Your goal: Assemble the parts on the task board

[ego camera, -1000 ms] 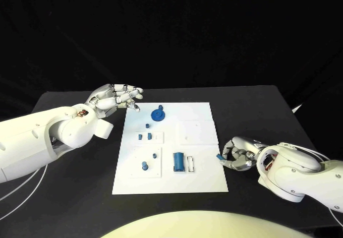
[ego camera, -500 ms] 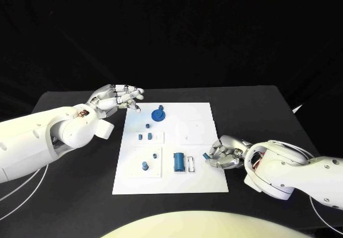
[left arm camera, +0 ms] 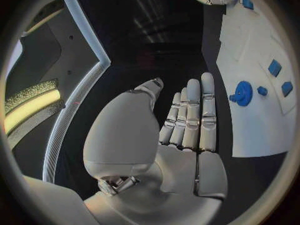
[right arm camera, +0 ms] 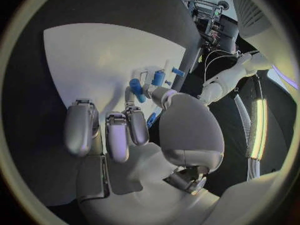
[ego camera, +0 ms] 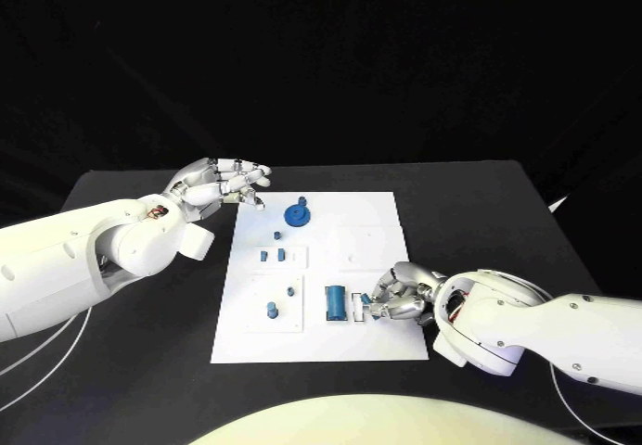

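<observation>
The white task board (ego camera: 381,246) lies in the middle of the table. On it are a blue gear (ego camera: 296,217), two small blue blocks (ego camera: 273,253), a blue cylinder (ego camera: 333,303) next to a white slot (ego camera: 356,307), and a few small blue pegs (ego camera: 278,302). My right hand (ego camera: 402,297) hovers over the board's near right part. It pinches a small blue part (ego camera: 364,298) just right of the slot, and the part (right arm camera: 134,89) shows at the fingertips (right arm camera: 139,127). My left hand (ego camera: 221,181) hangs off the board's far left corner, fingers partly curled and holding nothing (left arm camera: 187,120); the gear (left arm camera: 242,92) lies beyond it.
Black table (ego camera: 508,213) surrounds the board, with free room on both sides. The board's right middle area is bare white. My left arm (ego camera: 81,260) lies along the table's left side.
My right hand has moved left from the table onto the board, carrying the small blue part up to the white slot. The left hand has stayed still.
</observation>
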`<state>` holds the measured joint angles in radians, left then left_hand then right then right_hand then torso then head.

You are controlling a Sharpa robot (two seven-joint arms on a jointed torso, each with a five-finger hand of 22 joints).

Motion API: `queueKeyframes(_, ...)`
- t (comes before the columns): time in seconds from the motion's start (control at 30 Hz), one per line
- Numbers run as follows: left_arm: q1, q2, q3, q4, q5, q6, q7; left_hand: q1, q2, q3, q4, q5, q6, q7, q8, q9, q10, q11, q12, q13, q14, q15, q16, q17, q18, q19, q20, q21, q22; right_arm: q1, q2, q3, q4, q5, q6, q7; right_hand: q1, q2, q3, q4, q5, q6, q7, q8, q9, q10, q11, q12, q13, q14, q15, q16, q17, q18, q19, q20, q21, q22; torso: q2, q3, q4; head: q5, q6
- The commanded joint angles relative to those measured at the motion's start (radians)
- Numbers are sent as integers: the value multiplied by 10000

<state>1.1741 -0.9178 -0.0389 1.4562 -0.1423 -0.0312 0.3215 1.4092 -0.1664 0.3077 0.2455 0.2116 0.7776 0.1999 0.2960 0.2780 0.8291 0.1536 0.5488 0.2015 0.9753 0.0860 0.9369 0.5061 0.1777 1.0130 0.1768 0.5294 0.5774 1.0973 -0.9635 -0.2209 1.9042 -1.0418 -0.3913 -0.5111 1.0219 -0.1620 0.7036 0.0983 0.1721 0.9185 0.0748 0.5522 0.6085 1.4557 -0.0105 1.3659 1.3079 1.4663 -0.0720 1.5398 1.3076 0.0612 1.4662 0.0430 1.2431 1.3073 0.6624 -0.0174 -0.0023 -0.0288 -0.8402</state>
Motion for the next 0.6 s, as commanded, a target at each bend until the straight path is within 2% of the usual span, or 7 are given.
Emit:
queueKeyframes(0.03, -1, 10, 6, 29, 51, 199, 42, 107, -32, -38, 4, 8, -52, 239, 41, 9, -61, 24, 36, -17, -48, -15, -38, -13, 44, 86, -17, -66, -14, -40, 147, 1, -73, 278, 16, 105, -318, -72, -161, 122, -261, 128, -41, -105, -65, 16, 68, -21, 1170, 881, 53, -39, 1843, -64, 272, -18, -51, 1904, -1, -2, -6, -7, -19)
queueKeyframes(0.17, -1, 4, 6, 32, 51, 219, 37, 107, -32, -38, 4, 8, -52, 239, 41, 9, -61, 24, 36, -17, -48, -15, -38, -13, 44, 86, -17, -66, -14, -97, 306, 2, -181, 288, 15, 91, -408, -77, -184, 140, -323, 147, -39, -115, -73, 39, 71, 19, 1199, 884, 52, -33, 1856, -66, 277, -17, -35, 1908, 1, 1, 0, -25, -39)
queueKeyframes(0.3, -1, -12, 6, 44, 78, 268, 1, 118, -23, -48, 17, 5, -57, 241, 42, 8, -68, 27, 36, -21, -50, -12, -39, -18, 42, 92, -17, -76, -20, -151, 430, 2, -305, 310, 29, 89, -540, -81, -231, 188, -365, 162, -32, -132, -83, 34, 76, 10, 1193, 884, 57, -34, 1853, -62, 271, -14, -64, 1901, 4, -1, 9, 27, -48)
queueKeyframes(0.37, -1, -25, 6, 52, 107, 306, -35, 118, -23, -48, 17, 5, -57, 241, 42, 8, -68, 27, 36, -21, -50, -12, -39, -18, 42, 92, -17, -76, -20, -166, 462, 3, -332, 332, 34, 108, -720, -58, -308, 248, -758, 181, -28, -160, -100, 35, 83, 14, 1197, 884, 65, -34, 1854, -60, 269, -7, -75, 1899, 4, -2, 7, 29, -52)
queueKeyframes(0.6, -1, -49, 5, 60, 142, 345, -79, 119, -14, -51, 25, 5, -57, 241, 43, 8, -69, 28, 36, -23, -52, -11, -39, -20, 41, 93, -17, -79, -22, -185, 565, 4, -374, 359, 44, 171, -774, -107, -357, 236, -854, 175, -22, -178, -107, 22, 89, -6, 1185, 881, 68, -40, 1839, -57, 263, -5, -99, 1894, -5, -3, 3, 67, -66)
